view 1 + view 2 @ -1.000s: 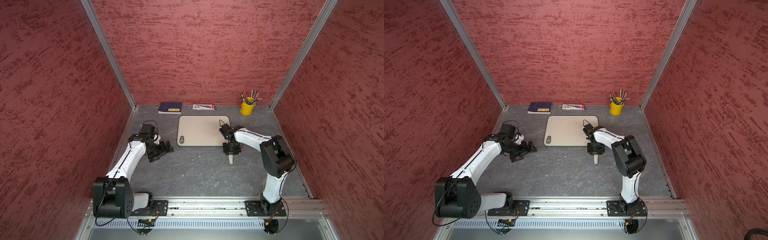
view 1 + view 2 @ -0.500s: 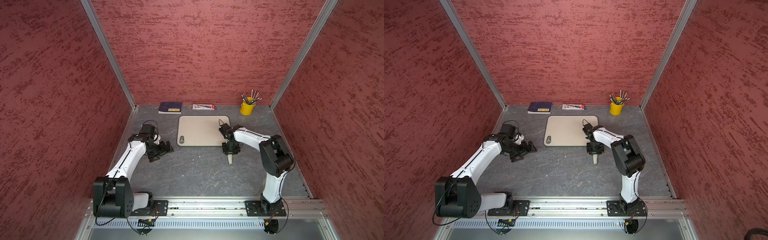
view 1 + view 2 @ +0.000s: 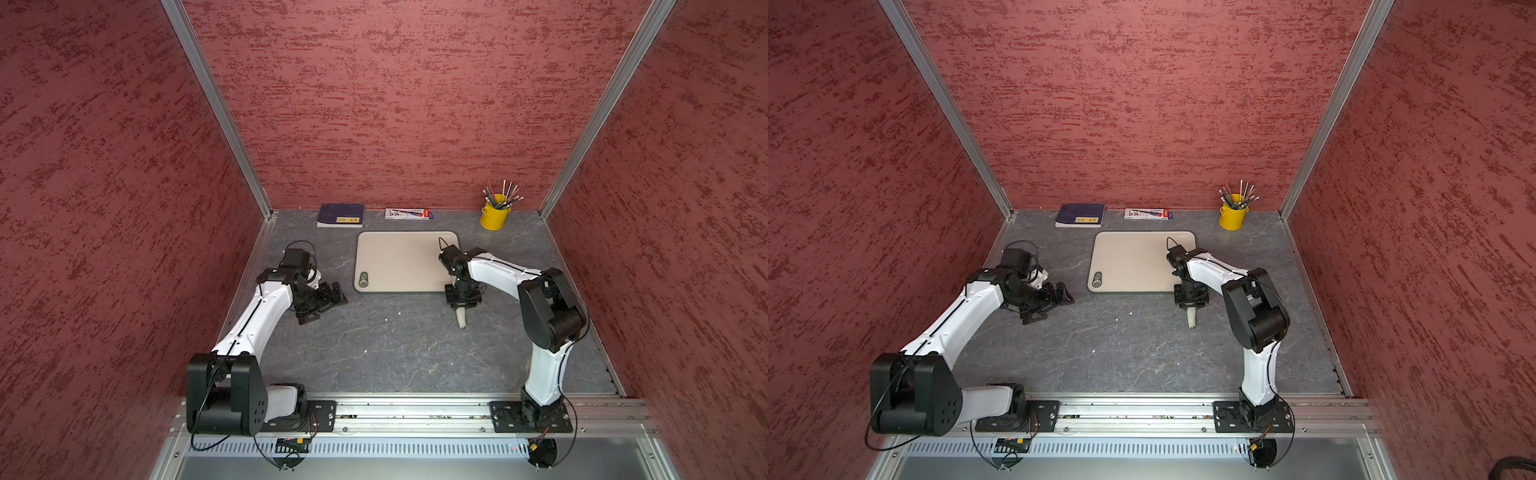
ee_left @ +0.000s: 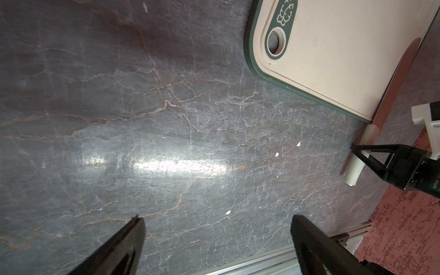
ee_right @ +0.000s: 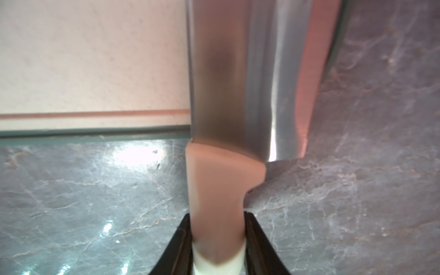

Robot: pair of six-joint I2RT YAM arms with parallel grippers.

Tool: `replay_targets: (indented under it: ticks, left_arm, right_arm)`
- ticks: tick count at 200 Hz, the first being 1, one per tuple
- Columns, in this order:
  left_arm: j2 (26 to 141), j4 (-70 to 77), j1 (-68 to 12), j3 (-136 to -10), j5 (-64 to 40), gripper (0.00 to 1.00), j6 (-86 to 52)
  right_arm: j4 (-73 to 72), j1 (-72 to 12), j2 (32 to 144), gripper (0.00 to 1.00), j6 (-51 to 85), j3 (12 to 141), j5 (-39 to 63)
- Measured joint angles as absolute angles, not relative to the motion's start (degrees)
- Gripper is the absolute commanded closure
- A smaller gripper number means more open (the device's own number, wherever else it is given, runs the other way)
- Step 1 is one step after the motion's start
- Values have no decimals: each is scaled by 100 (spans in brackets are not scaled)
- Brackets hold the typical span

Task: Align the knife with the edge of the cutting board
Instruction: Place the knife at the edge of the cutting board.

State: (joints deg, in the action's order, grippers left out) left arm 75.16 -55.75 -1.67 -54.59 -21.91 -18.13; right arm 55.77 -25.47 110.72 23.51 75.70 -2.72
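In both top views the right gripper (image 3: 459,297) (image 3: 1190,297) sits at the near right corner of the cutting board (image 3: 399,262) (image 3: 1133,262). Only the cream handle of the knife (image 3: 462,319) (image 3: 1191,319) shows, poking out toward the robot's base over the grey table (image 3: 374,353). The wrist hides the blade here, so don't judge the angle from above. The left gripper (image 3: 322,299) rests off the board's opposite short side, apart from it. You don't need it for this step.

In the left wrist view the left gripper (image 4: 215,219) stands wide apart with nothing between its jaws. Use this view for the line-up. The knife (image 4: 400,73) runs along the short edge of the cutting board (image 4: 333,59), and the right gripper (image 4: 359,154) is clamped on the handle just past the corner. Blade and edge look close to parallel. You can't tell from here whether the blade touches the board.

In the right wrist view the right gripper (image 5: 217,250) pinches the knife (image 5: 214,202) on its handle, and the blade overlaps the rim of the cutting board (image 5: 95,59) by the corner.

- Correct with a small twist of the wrist, not a sweep.
- Sight the blade's straight back against the dark rim.
- Once the two run parallel along the whole length, lower the knife flat, and only then let go.
- The handle looks smooth and is gripped at one end, so a quick turn could make it pivot in the grip.
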Motion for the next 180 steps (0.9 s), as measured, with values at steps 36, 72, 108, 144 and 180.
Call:
replay_targets:
  ticks: [36, 72, 108, 144, 180]
  left_arm:
    - [7588, -5581, -167, -5459, -2176, 0, -1813]
    - [7585, -5594, -167, -5459, -2171, 0, -1813]
    - [7585, -5596, -167, -5459, -2171, 0, -1813]
    - [7585, -5596, -167, -5459, -2174, 0, -1813]
    - [7585, -5596, -167, -5459, -2174, 0, -1813]
  right_arm:
    - [5588, -2528, 11102, 100, 2349, 7601, -237]
    - [5583, -2528, 11177, 100, 2349, 7660, -211]
    - [5583, -2526, 11179, 100, 2349, 7660, -211]
    - [5583, -2523, 11179, 100, 2351, 7660, -211]
    - [5572, -2521, 11179, 100, 2351, 7660, -169]
